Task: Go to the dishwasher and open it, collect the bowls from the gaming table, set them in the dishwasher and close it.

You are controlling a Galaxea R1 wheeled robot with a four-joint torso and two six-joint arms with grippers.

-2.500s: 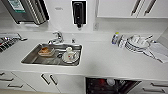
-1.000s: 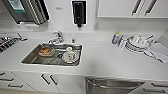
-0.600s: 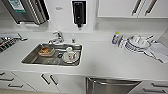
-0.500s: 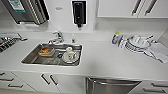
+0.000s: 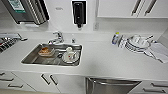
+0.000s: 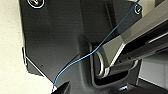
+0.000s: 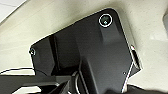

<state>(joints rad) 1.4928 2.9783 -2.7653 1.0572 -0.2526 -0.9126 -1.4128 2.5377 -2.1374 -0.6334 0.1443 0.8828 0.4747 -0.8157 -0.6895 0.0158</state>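
Observation:
The dishwasher (image 5: 113, 87) sits under the white counter, to the right of the sink, at the lower edge of the head view. Its stainless-steel front is up against the counter edge, with the horizontal bar handle (image 5: 113, 82) running across its top, and no dark interior shows. Both wrist views look onto my own dark plate over a pale surface.
A steel sink (image 5: 32, 58) holds an orange item (image 5: 45, 51) and white dishes (image 5: 70, 55), with a tap (image 5: 57, 37) behind it. Stacked white dishes (image 5: 136, 43) and a cloth (image 5: 157, 51) lie on the counter (image 5: 107, 60) at the right. White bar-handled cabinet doors (image 5: 50, 81) flank the dishwasher.
A dark opening showed under the counter 2.5 s ago; now the dishwasher's stainless front fills that spot. The head view has barely shifted over the last second.

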